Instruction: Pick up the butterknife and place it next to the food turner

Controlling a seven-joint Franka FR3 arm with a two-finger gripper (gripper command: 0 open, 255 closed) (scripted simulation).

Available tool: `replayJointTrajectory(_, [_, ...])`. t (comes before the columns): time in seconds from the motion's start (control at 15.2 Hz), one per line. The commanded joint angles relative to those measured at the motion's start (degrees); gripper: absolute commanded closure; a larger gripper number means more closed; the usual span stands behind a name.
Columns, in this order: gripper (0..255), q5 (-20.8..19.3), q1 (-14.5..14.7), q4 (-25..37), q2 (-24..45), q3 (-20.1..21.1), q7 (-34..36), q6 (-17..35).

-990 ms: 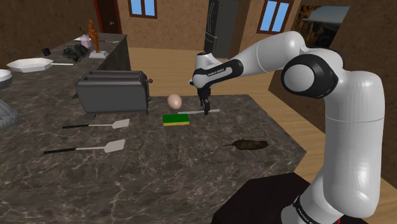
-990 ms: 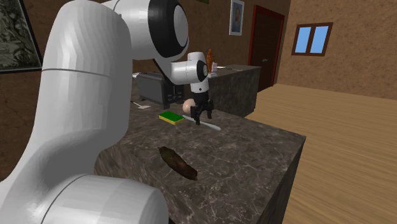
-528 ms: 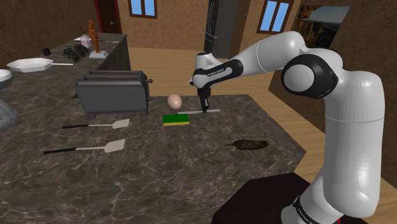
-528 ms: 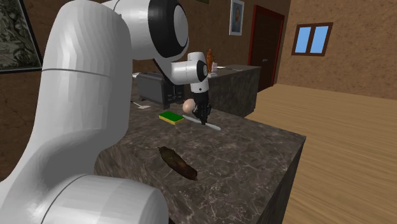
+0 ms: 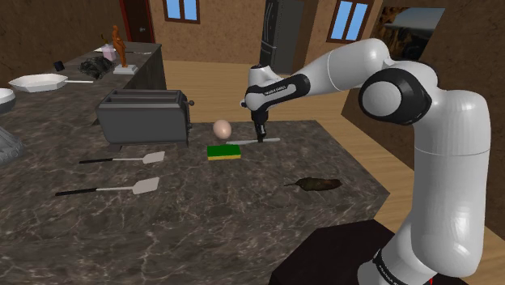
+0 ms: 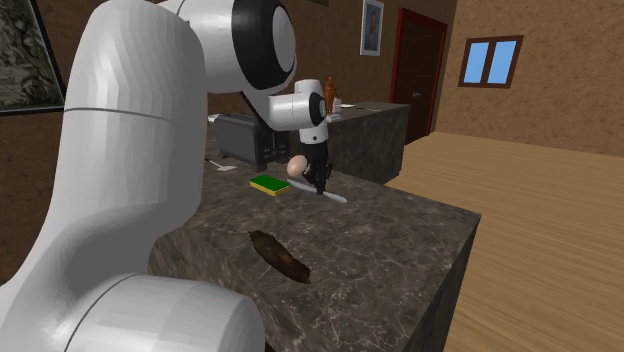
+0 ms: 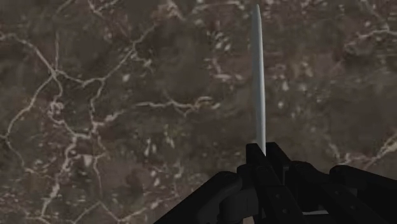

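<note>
- Two black fingers (image 7: 253,159) are clamped on the butterknife (image 7: 257,83). The gripper (image 5: 260,138) points straight down and the arm (image 5: 348,69) reaches out with its elbow high.
- The knife is low at the counter (image 5: 227,210), just beside a green sponge (image 5: 223,151) and near an egg (image 5: 222,128). The counter's far edge is close behind.
- Open marble runs toward both food turners (image 5: 123,159), well apart from the knife, in front of a toaster (image 5: 144,117).
- The blade is slim, pale and flat. The counter is dark with white veins.
</note>
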Motion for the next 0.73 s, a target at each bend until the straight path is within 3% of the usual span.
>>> replayJointTrajectory(0.0, [255, -0.01, 0.02, 0.57, -0.56, -0.02, -0.12, -1.12])
replayJointTrajectory(0.66, [255, -0.04, 0.13, 4.65, -3.11, -0.10, -0.77, -7.70])
